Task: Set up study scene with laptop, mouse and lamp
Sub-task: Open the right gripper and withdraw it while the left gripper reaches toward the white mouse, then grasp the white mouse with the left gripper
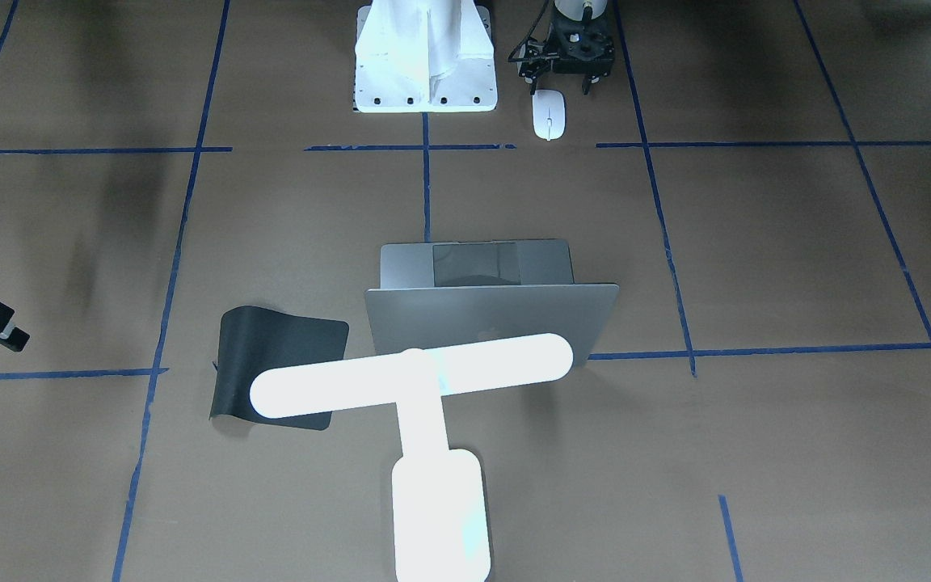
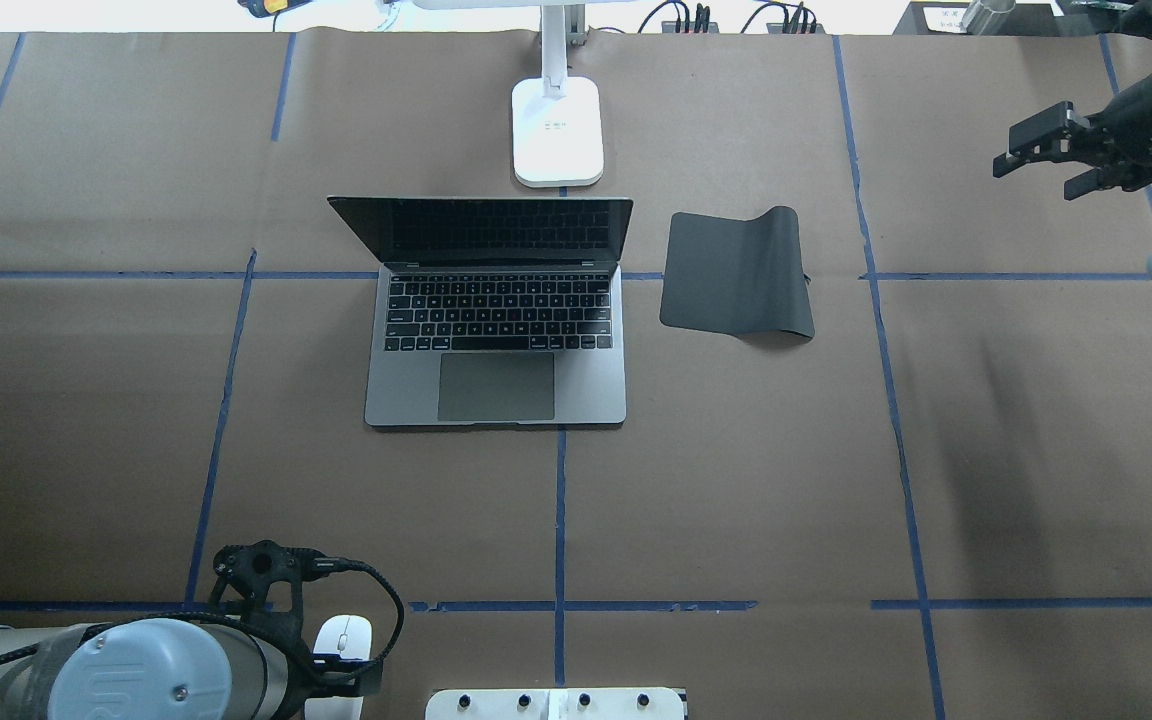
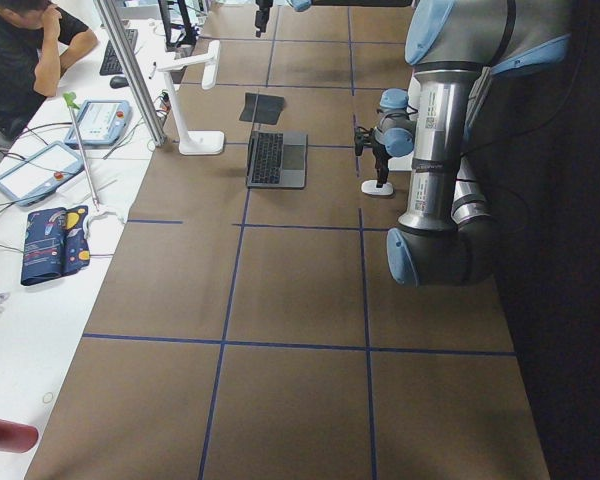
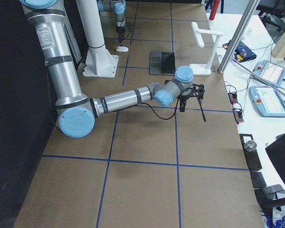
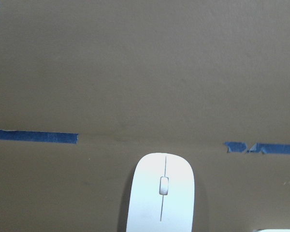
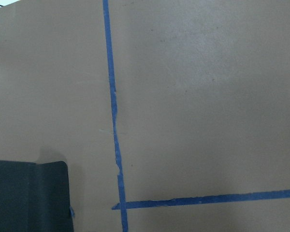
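The grey laptop [image 2: 496,330] stands open mid-table, its lid [image 1: 490,319] towards the far side. The white lamp [image 1: 413,376] stands behind it on its base [image 2: 558,130]. The white mouse [image 1: 549,113] lies near the robot's base, and also shows in the overhead view [image 2: 343,635] and the left wrist view [image 5: 162,195]. My left gripper [image 1: 560,81] hangs open just above the mouse's near end, not touching it as far as I can tell. My right gripper [image 2: 1036,172] is open and empty, raised over the table's far right.
A black mat [image 2: 736,275] with one curled edge lies to the right of the laptop; its corner shows in the right wrist view [image 6: 29,195]. The white bolted pedestal [image 1: 425,56] stands beside the mouse. Blue tape lines cross the brown table.
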Tool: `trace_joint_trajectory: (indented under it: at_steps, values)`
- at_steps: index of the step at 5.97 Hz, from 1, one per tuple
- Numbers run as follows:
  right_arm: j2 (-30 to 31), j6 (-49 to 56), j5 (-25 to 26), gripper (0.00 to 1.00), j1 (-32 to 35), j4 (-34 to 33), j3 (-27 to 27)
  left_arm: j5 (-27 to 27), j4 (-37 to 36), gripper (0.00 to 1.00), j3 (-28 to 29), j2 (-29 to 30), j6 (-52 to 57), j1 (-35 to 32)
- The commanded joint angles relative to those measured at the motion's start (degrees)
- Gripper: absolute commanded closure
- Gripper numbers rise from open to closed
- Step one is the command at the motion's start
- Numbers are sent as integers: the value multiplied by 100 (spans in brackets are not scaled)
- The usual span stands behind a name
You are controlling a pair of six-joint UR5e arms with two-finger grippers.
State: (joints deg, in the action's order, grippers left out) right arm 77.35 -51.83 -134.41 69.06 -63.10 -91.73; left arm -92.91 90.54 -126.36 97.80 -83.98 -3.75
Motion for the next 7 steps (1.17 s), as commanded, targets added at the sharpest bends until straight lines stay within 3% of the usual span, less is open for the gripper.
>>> trace_joint_trajectory:
  at_steps: [1,2,4,5,6,7]
  values:
    - [175,147,55,0,-77,-1,-91,-86,400,0,407,37,189,32]
    - [175,138,55,0,-86,-1,-108,-156,1004,0,741,20,180,32]
    - [184,147,55,0,-103,-1,-108,-192,1282,0,911,28,154,32]
    - [219,138,55,0,-112,-1,-126,-210,1274,20,911,37,145,32]
    - [228,138,55,0,-112,-1,-126,-410,1221,82,859,28,154,24]
    - [228,147,55,0,-112,-1,-126,-421,1221,100,850,28,154,-11]
